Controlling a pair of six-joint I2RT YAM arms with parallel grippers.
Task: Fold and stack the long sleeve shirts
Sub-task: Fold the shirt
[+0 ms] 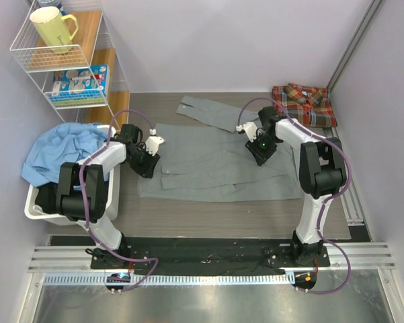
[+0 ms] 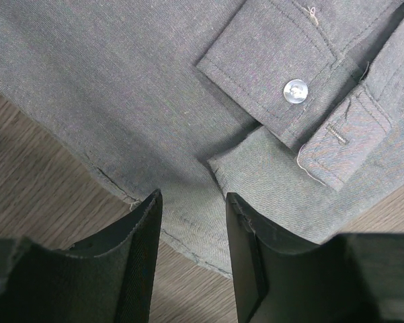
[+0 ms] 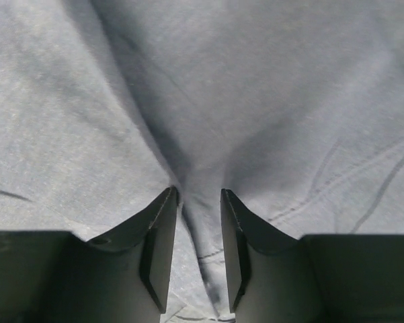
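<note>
The grey shirt (image 1: pixel 215 161) lies spread flat in the middle of the table, one sleeve (image 1: pixel 205 111) reaching to the back. The plaid shirt (image 1: pixel 304 104) lies folded at the back right. My left gripper (image 1: pixel 148 163) is open at the grey shirt's left edge. In the left wrist view it (image 2: pixel 193 202) straddles the hem, with a buttoned cuff (image 2: pixel 296 91) just beyond. My right gripper (image 1: pixel 261 153) is on the shirt's right part. In the right wrist view it (image 3: pixel 199 195) presses down with a narrow gap, and a raised ridge of grey cloth (image 3: pixel 202 229) lies between the fingers.
A white bin (image 1: pixel 37 202) holding blue cloth (image 1: pixel 60 151) stands at the left beside the left arm. A wire shelf (image 1: pixel 87 87) with a yellow mug (image 1: pixel 54 30) is at the back left. Walls close in the table on both sides.
</note>
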